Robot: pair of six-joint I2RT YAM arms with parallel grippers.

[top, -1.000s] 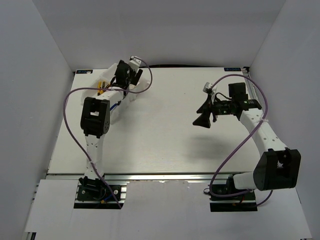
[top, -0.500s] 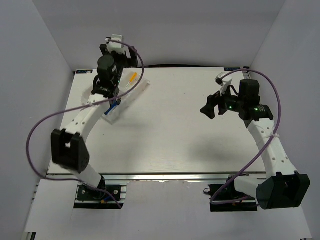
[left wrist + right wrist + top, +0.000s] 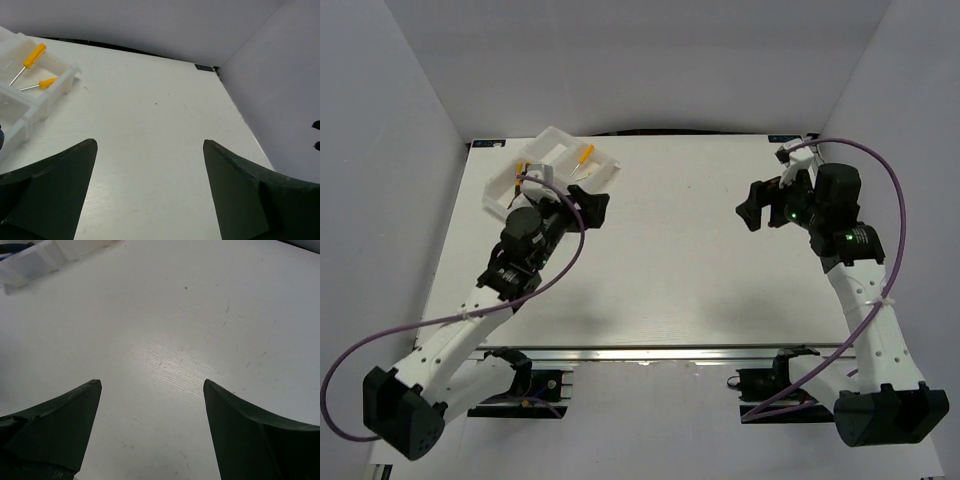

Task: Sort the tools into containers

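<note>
Screwdrivers (image 3: 35, 51), two, are lying in one tray (image 3: 59, 89) compartment; left hand (image 3: 150, 145) and right hand (image 3: 150, 383) are hanging released, empty. Left is already clear of tray wall.

Left arm (image 3: 510, 262) hides part of the tray (image 3: 558, 140).

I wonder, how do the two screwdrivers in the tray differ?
The farther screwdriver has a longer, thicker handle than the nearer screwdriver. The farther one lies diagonally in the left wrist view; the nearer lies almost level. Both have orange-yellow handles and rest in one compartment of the white tray.
</note>
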